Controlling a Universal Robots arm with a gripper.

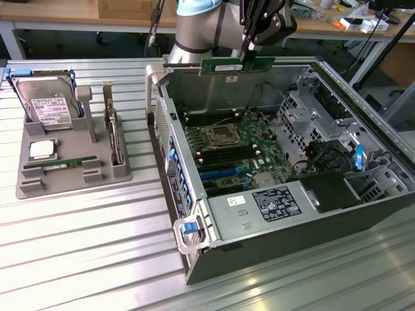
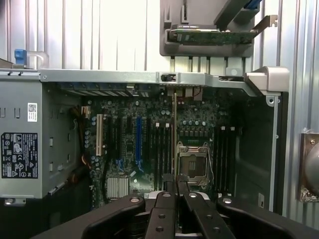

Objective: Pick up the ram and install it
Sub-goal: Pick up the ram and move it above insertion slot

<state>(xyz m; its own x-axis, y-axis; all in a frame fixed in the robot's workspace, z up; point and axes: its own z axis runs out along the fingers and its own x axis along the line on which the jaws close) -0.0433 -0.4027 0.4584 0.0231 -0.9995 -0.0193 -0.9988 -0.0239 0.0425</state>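
Your gripper [image 1: 248, 59] pinches the ram [image 1: 224, 65] by its upper edge, above the CPU socket [image 1: 219, 136]. Hold the stick level and parallel to the memory slots [image 1: 227, 156] beside that socket.

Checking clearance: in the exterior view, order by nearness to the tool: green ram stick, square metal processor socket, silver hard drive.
1. Green ram stick, in the tool.
2. Square metal processor socket, inside the case.
3. Silver hard drive, exterior view's left.

Ram [image 1: 227, 65] above computer case [image 1: 292, 249]
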